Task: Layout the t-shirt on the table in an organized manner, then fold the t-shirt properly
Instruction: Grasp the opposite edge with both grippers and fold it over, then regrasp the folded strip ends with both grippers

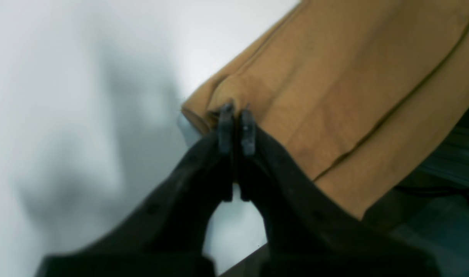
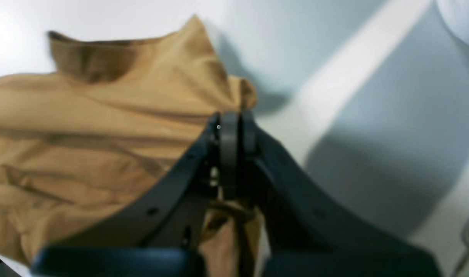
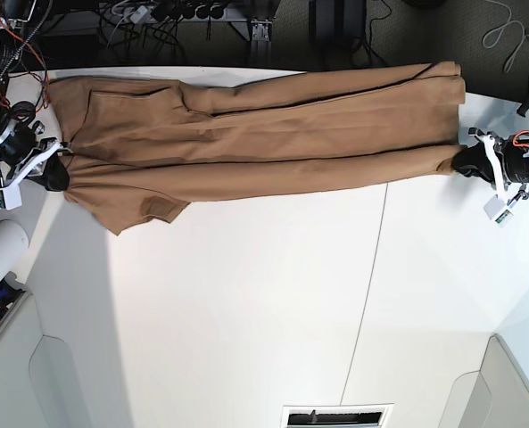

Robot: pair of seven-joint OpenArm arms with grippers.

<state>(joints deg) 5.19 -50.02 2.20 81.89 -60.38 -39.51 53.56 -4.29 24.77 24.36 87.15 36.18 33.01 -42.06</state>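
Between both claws, t-shirt [image 3: 264,134] spans table [image 3: 246,303].

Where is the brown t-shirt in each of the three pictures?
Left wrist view: the t-shirt fills the upper right, one corner pinched by the left gripper.
Right wrist view: it fills the left half, bunched up, and the right gripper has its fingers shut on an edge.
Base view: it stretches across the top, from one arm to the other.
Shared landmark: the white table lies under the shirt in all three.
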